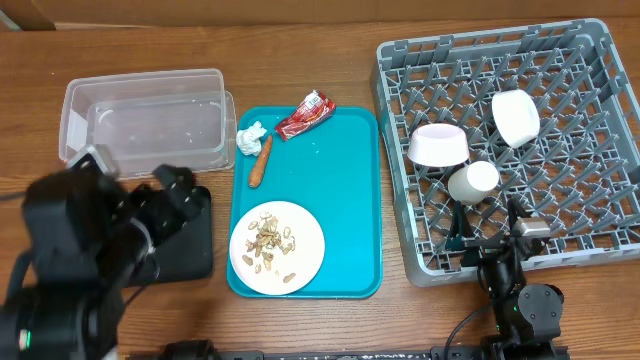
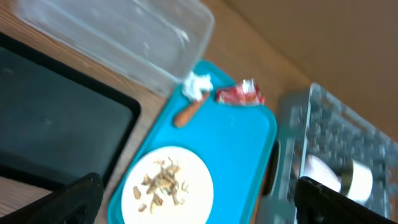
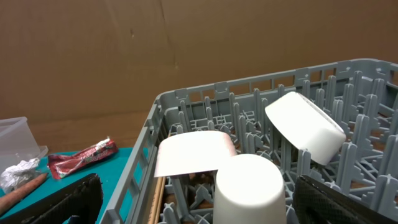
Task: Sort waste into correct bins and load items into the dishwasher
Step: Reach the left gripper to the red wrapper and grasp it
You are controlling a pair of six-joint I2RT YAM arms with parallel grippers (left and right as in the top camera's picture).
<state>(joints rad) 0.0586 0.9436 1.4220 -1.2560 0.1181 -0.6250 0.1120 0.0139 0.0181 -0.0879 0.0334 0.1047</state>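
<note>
left gripper (image 2: 208, 200): mine, open wide, holds nothing; hangs over the black bin (image 1: 190, 245) at left near side of the table (image 1: 300, 40), aimed at the tray
right gripper (image 3: 202, 202): mine, open, empty; sits at near edge of the rack (image 1: 590, 200), looking in at the dishes
tray (image 1: 340, 180): teal, centre of the table, between the bins and the rack, so both arms reach it
waste on tray: wrapper (image 1: 305, 115) red, far end; tissue (image 1: 250, 137) crumpled, far-left corner; carrot (image 1: 261, 160) just beside the tissue, nearer
plate (image 1: 312, 240): white, near end of tray, food scraps (image 1: 272, 243) on it; likely needs emptying before racking
clear bin (image 1: 70, 120): far left, looks empty, just beside the tray
rack load: pink-rimmed bowl (image 1: 438, 145) tilted on the pegs at left; cup (image 1: 473, 182) mouth down, just near of the bowl; 2nd cup (image 1: 515, 117) on its side, farther right; pegs prop them so they drain
progress guess: 3 dishes racked, all 3 waste bits and the plate not yet done
next guess: left side takes waste, being closest to both bins
risk: scraps spilling if the plate tips
</note>
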